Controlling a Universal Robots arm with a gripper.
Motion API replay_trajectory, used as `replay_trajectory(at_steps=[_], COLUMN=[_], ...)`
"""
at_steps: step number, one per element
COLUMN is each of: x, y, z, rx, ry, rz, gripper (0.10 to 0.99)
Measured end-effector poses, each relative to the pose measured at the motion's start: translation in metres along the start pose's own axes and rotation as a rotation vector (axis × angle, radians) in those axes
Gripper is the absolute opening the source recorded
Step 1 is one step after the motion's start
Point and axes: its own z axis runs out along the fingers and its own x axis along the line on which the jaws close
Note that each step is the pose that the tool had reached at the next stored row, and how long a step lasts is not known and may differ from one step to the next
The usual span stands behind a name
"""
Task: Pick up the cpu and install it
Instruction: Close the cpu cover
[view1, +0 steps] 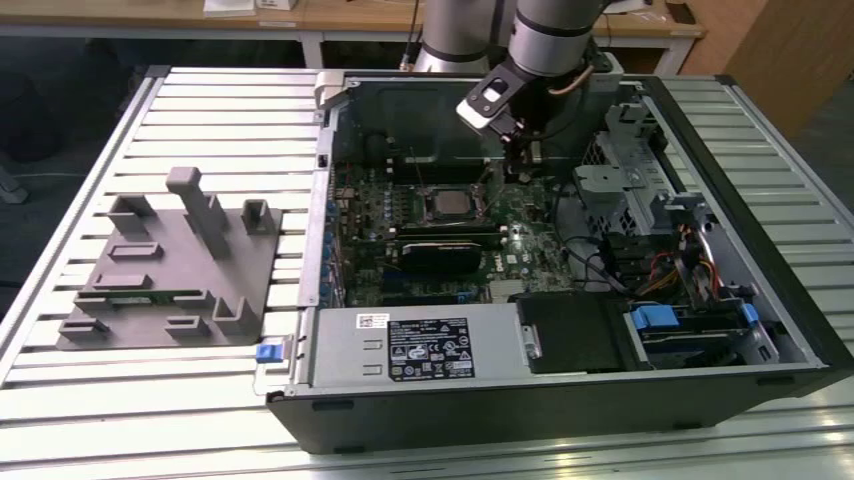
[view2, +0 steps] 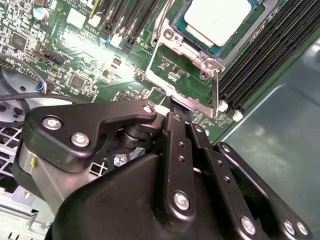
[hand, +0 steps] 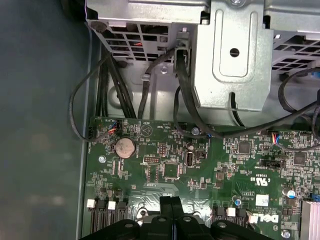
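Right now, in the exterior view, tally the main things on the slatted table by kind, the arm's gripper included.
computer case: 1, open
grey fixture: 1, beside the case on the exterior view's left
cpu: 1, lying in the socket
gripper: 1, shut, inside the case
Total: 4

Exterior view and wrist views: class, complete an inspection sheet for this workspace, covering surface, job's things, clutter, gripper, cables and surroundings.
Surface: slatted metal table carrying an open computer case.
Job's things: cpu lies in its socket.
Clutter: grey fixture tray at the exterior view's left.
Gripper: gripper shut, empty, over the motherboard.
Cables: black cables run by the drive cage.
Surroundings: wooden desks behind.
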Motion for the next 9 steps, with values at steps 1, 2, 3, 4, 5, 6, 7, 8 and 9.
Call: replay_trajectory(at_steps=[1, 2, 3, 4, 5, 6, 7, 8, 9], x=[0.0, 0.0, 0.0001, 0.0001, 0.0001, 0.0002, 0.0002, 0.0003, 0.0004], y=[-0.0006, -0.0011, -0.0017, -0.0023, -0.003, -0.0037, -0.0046, -0.0056, -0.0068], z=[0.0, 0.0, 0.0, 0.0, 0.0, 0.0, 0.0, 0.0, 0.0001], rx=[0.0, 0.0, 0.0, 0.0, 0.0, 0.0, 0.0, 0.0, 0.0], ry=[0.0, -0.0001, 0.0, -0.0001, -0.0001, 0.0, -0.0001, -0.0001, -0.0001], rz=[0.0, 0.0, 0.0, 0.0, 0.0, 0.0, 0.0, 0.0, 0.0], gripper=[0.118, 0.118, 0.118, 0.118, 0.118, 0.118, 0.118, 0.118, 0.118])
